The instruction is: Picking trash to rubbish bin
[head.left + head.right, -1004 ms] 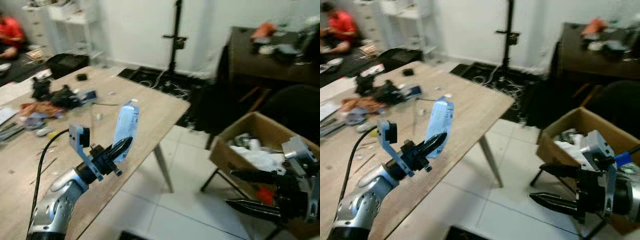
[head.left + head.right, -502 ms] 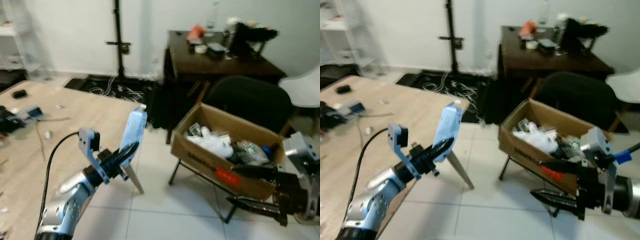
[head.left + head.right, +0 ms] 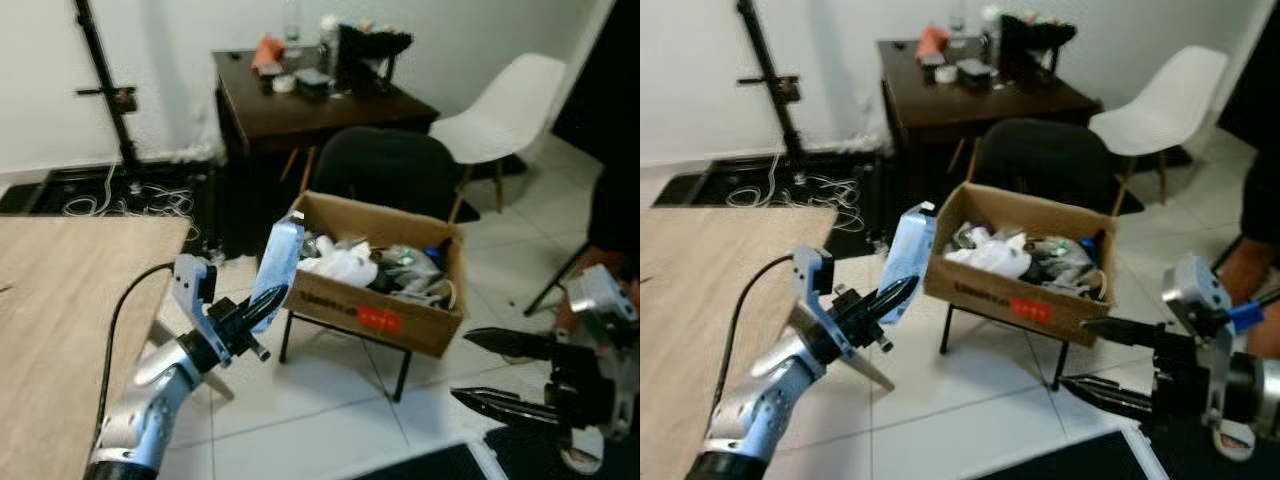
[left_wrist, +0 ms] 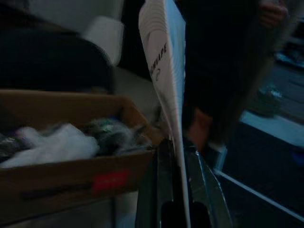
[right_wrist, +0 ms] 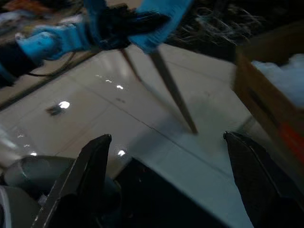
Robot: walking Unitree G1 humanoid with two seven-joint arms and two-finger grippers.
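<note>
My left gripper (image 3: 262, 305) is shut on a flat light-blue wrapper (image 3: 277, 262) that stands upright between its fingers, held out just left of a cardboard box (image 3: 375, 315). The box serves as the bin; it sits on a small black stand and holds several pieces of white and dark trash (image 3: 345, 264). The left wrist view has the wrapper (image 4: 167, 71) pinched edge-on, with the box (image 4: 71, 178) beyond it. Low at the right, my right gripper (image 3: 490, 372) is open and holds nothing, in front of the box's right corner.
The wooden table (image 3: 60, 300) lies at my left with its leg behind my left arm. Behind the box are a black chair (image 3: 385, 170), a dark cluttered desk (image 3: 300, 95) and a white chair (image 3: 505, 100). A person's leg (image 3: 615, 215) stands at the far right. White tiles lie underfoot.
The camera has swung right: the table has slid off to the left and the box now sits near the centre. The wrapper stays in my left gripper; the right gripper stays open.
</note>
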